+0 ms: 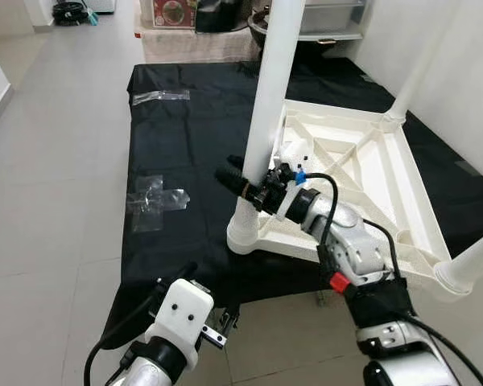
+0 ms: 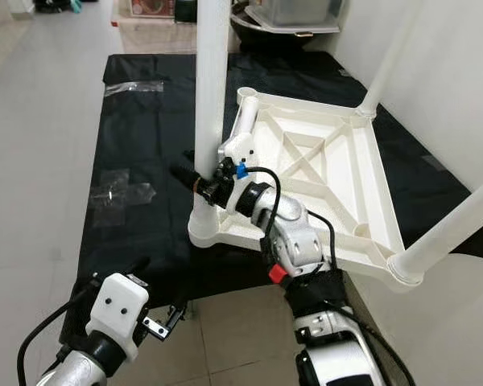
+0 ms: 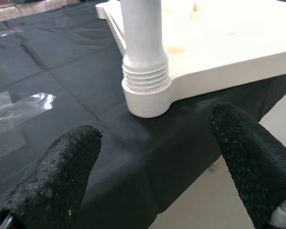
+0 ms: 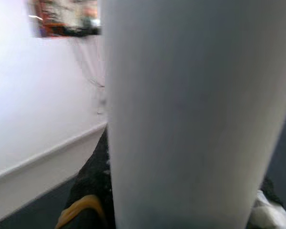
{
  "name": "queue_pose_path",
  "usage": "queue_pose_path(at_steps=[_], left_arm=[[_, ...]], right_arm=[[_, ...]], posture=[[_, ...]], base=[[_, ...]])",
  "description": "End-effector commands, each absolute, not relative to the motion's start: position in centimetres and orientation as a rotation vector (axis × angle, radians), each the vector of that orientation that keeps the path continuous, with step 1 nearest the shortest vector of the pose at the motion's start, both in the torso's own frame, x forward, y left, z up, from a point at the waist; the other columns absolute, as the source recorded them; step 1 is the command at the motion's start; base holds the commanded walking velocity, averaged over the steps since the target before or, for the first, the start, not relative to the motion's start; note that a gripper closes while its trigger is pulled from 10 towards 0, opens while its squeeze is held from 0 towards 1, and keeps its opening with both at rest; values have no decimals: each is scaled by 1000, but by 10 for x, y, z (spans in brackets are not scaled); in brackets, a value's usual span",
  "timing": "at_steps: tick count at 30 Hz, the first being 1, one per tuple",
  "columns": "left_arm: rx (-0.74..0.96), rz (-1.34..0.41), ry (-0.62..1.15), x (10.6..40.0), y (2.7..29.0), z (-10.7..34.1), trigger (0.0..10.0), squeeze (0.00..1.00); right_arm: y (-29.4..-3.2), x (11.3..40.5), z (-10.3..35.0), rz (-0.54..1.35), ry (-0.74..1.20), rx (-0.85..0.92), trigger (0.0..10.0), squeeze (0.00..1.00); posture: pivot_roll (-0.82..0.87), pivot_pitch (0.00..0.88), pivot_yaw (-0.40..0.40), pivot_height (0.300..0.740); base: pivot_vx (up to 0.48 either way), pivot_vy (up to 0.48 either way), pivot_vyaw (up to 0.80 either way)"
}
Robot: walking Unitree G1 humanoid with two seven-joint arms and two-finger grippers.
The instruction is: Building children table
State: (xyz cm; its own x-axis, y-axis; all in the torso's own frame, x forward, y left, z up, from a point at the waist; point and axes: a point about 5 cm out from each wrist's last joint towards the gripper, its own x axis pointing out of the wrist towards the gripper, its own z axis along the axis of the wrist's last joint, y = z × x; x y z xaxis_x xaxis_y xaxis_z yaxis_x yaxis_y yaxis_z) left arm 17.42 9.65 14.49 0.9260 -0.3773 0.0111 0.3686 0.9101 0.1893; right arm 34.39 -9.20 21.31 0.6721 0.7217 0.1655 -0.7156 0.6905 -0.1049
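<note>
A white plastic children's table (image 1: pixel 362 173) lies upside down on a black cloth (image 1: pixel 185 137). A white leg (image 1: pixel 272 80) stands upright in its near left corner socket (image 3: pixel 145 90), with threads showing at its base. My right gripper (image 1: pixel 243 182) is shut on this leg low down, one black finger on each side; in the right wrist view the leg (image 4: pixel 190 114) is pressed close. Two more legs rise at the far right (image 1: pixel 419 72) and near right (image 1: pixel 475 265) corners. My left gripper (image 3: pixel 155 162) hangs open above the cloth's front edge, facing that socket.
Pieces of clear tape are stuck on the cloth's left side. Grey tiled floor (image 1: pixel 56 161) runs along the left and in front. A white wall (image 1: pixel 467 80) is close on the right. Boxes and a bowl (image 1: pixel 177 12) crowd the far end.
</note>
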Motion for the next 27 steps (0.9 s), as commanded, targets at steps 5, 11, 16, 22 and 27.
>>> queue_pose_path(at_steps=[5, 11, 16, 22, 27], left_arm=[[198, -385, -34, 174, 98, 142, 10000, 0], [201, -387, -37, 175, 98, 142, 10000, 0], [205, -392, -40, 175, 96, 142, 10000, 0], [210, -397, -39, 174, 96, 141, 10000, 0], [210, -402, -36, 174, 95, 140, 10000, 0]], right_arm=[[-122, 351, 187, 257, -33, -106, 0, 0], [-125, 347, 197, -39, -64, -42, 0, 0], [-100, 337, 197, -237, -51, 61, 0, 0], [-73, 335, 200, -202, -42, 132, 10000, 0], [-67, 336, 210, -106, -94, 147, 10000, 1000]], posture=[[85, 142, -88, 740], [85, 137, -88, 740], [95, 128, -89, 740], [97, 120, -90, 740], [93, 113, -90, 740]], base=[[0, 0, 0], [0, 0, 0], [0, 0, 0], [0, 0, 0], [0, 0, 0]])
